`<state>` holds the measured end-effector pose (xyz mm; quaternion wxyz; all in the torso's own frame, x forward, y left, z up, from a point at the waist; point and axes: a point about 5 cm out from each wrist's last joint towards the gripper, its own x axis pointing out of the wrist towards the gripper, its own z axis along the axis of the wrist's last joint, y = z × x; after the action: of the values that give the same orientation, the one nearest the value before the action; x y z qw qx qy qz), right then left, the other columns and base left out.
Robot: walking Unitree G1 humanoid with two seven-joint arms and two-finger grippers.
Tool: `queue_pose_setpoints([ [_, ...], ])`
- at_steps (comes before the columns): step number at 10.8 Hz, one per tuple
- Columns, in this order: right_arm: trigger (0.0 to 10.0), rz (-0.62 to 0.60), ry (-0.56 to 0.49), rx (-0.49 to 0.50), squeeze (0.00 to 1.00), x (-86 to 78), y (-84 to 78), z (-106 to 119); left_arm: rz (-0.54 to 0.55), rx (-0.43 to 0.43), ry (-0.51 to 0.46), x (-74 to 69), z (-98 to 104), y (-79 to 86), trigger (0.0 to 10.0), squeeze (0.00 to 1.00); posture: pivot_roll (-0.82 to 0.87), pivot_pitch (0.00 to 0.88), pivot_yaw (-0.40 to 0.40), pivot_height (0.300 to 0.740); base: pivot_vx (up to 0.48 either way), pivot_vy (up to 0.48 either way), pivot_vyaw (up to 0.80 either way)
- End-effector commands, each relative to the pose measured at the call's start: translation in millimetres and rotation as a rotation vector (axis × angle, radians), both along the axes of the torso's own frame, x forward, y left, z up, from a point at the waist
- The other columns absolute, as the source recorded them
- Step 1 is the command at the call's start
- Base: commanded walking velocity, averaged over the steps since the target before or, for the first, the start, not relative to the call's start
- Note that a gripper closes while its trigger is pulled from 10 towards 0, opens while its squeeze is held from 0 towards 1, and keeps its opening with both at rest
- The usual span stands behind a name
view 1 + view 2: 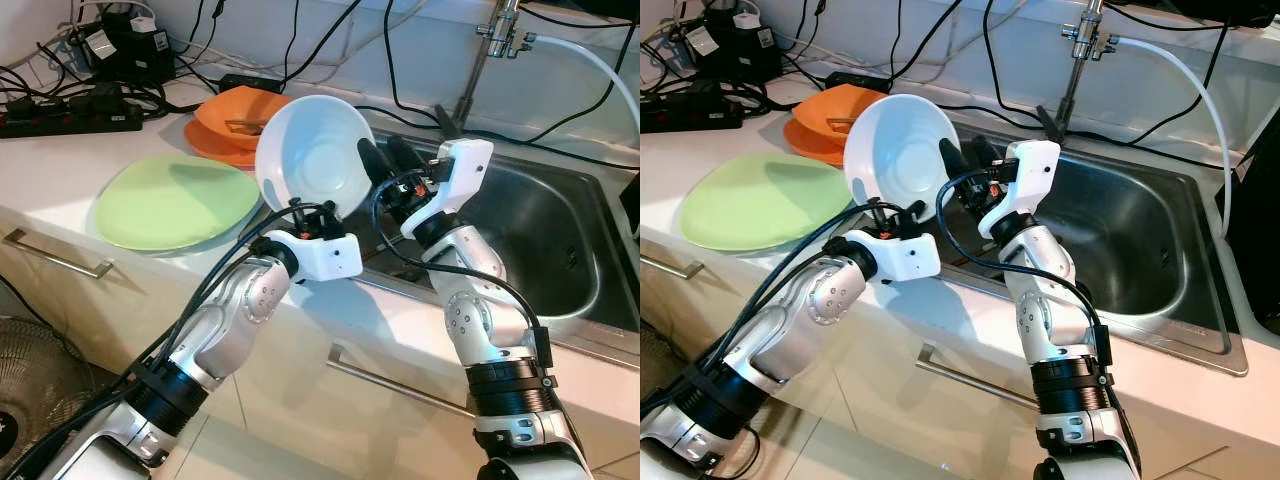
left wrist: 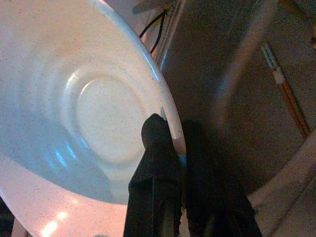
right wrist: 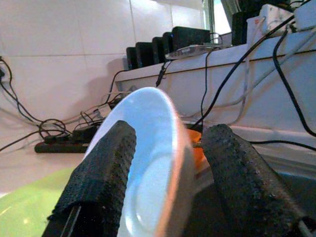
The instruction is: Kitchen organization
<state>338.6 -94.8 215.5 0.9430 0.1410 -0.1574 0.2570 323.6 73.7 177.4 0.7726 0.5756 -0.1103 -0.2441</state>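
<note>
A white bowl (image 1: 315, 155) hangs tilted on edge above the counter, just left of the steel sink (image 1: 560, 230). My left gripper (image 1: 300, 205) comes up from below and is shut on the bowl's lower rim; in the left wrist view its two fingers (image 2: 158, 143) pinch that rim (image 2: 170, 123). My right gripper (image 1: 390, 160) reaches in from the sink side and is open. In the right wrist view its fingers (image 3: 106, 163) stand on either side of the bowl's edge (image 3: 173, 148), with a gap on each side.
A light green plate (image 1: 175, 200) lies on the white counter left of the bowl, with stacked orange dishes (image 1: 225, 130) behind it. A power strip and cables (image 1: 70, 115) crowd the back left corner. The faucet (image 1: 495, 40) rises behind the sink.
</note>
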Motion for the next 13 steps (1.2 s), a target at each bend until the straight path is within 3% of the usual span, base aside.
queue_pose_setpoints([
  [1, 10.0, 0.008, -0.010, -0.002, 0.00, -1.0, 1.2, 4, -0.049, 0.008, -0.054, -0.9, 13, -9.4, 10.0, 0.00, 0.22, 0.000, -0.043, 0.740, 0.000, 0.000, 0.00],
  [4, 10.0, -0.007, -0.014, -0.018, 0.00, 2.0, 0.7, 4, -0.068, 0.008, -0.107, -3.0, 20, -13.1, 10.0, 0.00, 0.22, 0.000, -0.050, 0.740, 0.000, 0.000, 0.00],
  [9, 10.0, -0.068, 0.023, -0.039, 0.00, 9.1, -2.9, -1, -0.058, 0.017, -0.110, -4.5, 18, -8.4, 10.0, 0.00, 0.23, 0.001, -0.053, 0.740, 0.000, 0.000, 0.00],
  [10, 2.7, -0.064, 0.027, -0.042, 0.00, 9.6, -1.4, -2, -0.063, 0.018, -0.110, -5.3, 18, -8.8, 10.0, 0.00, 0.23, 0.000, -0.054, 0.740, 0.000, 0.000, 0.00],
  [11, 0.0, -0.053, 0.027, -0.045, 0.00, 9.7, 1.1, -2, -0.070, 0.021, -0.113, -6.0, 18, -8.9, 10.0, 0.00, 0.23, 0.000, -0.054, 0.740, 0.000, 0.000, 0.00],
  [13, 0.0, -0.034, 0.027, -0.062, 0.00, 11.1, 4.6, -2, -0.075, 0.030, -0.131, -7.2, 20, -8.3, 10.0, 0.00, 0.24, 0.002, -0.060, 0.740, 0.000, 0.000, 0.00],
])
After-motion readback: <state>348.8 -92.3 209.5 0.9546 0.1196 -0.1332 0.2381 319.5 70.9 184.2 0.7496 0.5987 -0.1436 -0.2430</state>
